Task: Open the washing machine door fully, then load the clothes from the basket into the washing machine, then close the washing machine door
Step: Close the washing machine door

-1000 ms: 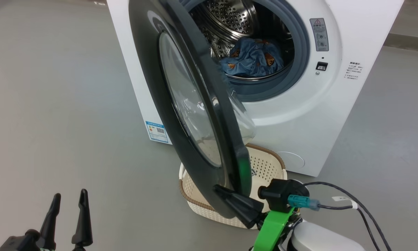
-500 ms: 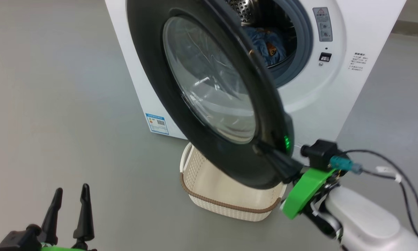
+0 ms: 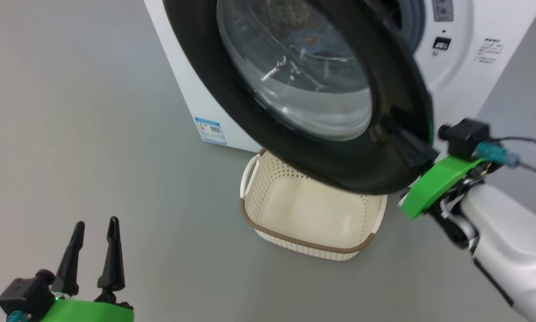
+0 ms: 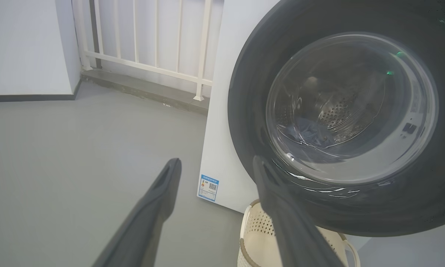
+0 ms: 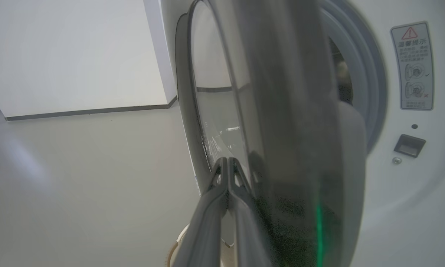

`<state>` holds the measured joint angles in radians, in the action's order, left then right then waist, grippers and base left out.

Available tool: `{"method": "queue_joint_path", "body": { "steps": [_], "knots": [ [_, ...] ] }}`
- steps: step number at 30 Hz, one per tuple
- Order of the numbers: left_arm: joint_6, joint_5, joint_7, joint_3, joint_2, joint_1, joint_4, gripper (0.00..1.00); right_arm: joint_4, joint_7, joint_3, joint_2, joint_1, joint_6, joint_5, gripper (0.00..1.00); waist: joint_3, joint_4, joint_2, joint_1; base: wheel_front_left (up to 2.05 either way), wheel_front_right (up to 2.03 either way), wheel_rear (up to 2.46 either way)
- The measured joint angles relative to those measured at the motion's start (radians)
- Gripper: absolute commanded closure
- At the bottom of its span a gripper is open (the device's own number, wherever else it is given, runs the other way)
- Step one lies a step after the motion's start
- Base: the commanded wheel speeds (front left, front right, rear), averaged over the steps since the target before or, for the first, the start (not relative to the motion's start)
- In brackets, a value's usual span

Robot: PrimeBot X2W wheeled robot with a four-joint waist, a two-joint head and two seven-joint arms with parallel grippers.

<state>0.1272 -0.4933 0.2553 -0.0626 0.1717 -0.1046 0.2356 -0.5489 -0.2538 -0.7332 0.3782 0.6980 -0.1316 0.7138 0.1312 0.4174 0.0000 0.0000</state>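
**Head view.** The washing machine door point(image 3: 294, 80), black-rimmed with a clear glass bowl, fills the upper centre of the frame. It stands swung partway out from the white washing machine point(image 3: 455, 85) at the upper right. Below the door's lower edge, at centre frame, the basket point(image 3: 303, 243) stands on the grey floor point(image 3: 93, 112) just in front of the machine. The right end effector point(image 5: 228, 161), right of centre on its green mount point(image 3: 433, 185), is clenched. Its 2 fingers are pressed together around no object and lie against the lower right part of the door's rim. The left end effector point(image 3: 96, 222), at the lower left, is released, with its 2 fingers spread, well apart from door and basket.

**Left wrist view.** Through the door glass, right of centre, the clothes point(image 4: 311, 133) lie as a blue heap low in the perforated drum point(image 4: 337, 115). A blue label sticker point(image 4: 208, 187) sits low on the machine's front panel, near the basket.
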Motion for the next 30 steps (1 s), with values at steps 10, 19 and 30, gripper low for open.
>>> {"method": "queue_joint_path", "body": {
  "steps": [10, 19, 30],
  "knots": [
    [0.0, -0.017, 0.0, -0.003, -0.002, -0.041, -0.023, 0.0, -0.015, 0.0, 0.127, 0.036, 0.084, 0.0, -0.038, 1.0, 0.098, 0.02, 0.0, 0.0, 0.0, 0.0, 0.0],
    [0.0, -0.027, 0.0, -0.024, -0.02, -0.099, -0.04, 0.0, -0.024, 0.0, 0.199, 0.067, 0.181, 0.0, -0.06, 1.0, 0.199, 0.02, 0.0, 0.0, 0.0, 0.0, 0.0],
    [0.0, -0.042, 0.0, -0.034, -0.03, -0.144, -0.046, 0.0, -0.045, -0.004, 0.279, 0.089, 0.298, -0.008, -0.11, 1.0, 0.3, 0.023, 0.0, 0.0, 0.0, 0.0, 0.0]
  ]
}}
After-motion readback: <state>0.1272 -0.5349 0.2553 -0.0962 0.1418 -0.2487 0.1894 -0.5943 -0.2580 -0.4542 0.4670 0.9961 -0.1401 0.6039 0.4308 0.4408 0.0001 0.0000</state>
